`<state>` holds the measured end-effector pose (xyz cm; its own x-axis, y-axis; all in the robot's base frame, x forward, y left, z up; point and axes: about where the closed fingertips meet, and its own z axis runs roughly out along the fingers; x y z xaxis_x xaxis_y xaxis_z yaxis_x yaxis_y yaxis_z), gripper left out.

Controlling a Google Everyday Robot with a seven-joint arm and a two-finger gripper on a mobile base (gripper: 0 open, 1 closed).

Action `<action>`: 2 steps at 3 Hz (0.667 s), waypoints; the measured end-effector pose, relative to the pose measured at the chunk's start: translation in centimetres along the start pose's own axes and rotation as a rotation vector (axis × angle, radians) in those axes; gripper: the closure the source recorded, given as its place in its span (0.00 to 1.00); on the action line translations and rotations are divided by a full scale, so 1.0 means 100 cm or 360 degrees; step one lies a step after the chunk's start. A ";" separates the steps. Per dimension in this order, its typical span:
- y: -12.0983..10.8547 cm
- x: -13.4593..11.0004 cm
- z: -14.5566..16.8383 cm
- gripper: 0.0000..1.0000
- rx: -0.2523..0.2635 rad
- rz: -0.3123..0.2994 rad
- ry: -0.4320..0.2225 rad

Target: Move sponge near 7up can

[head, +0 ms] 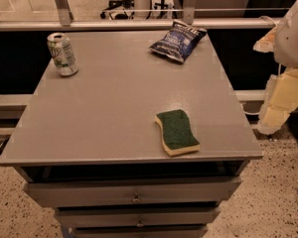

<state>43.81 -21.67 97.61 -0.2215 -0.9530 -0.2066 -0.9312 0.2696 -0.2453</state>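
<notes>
While your arm (293, 31) sits off the right edge of the desk (104, 113), its pincer (275, 110) hangs pointing down just outside that edge, holding nothing you can see; released or clenched, can't tell. Sponge (177, 131) lies flat, green side up, near the front right corner. 7up can (62, 54) stands at the back left corner, well apart. Blue chip bag (179, 40) lies by the back edge.
</notes>
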 end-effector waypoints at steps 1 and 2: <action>0.000 0.000 0.000 0.00 0.0000 0.0000 0.0000; 0.001 -0.011 0.014 0.00 -0.0029 -0.0011 -0.0054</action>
<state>44.41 -20.44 96.46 -0.2051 -0.9496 -0.2371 -0.9379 0.2600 -0.2298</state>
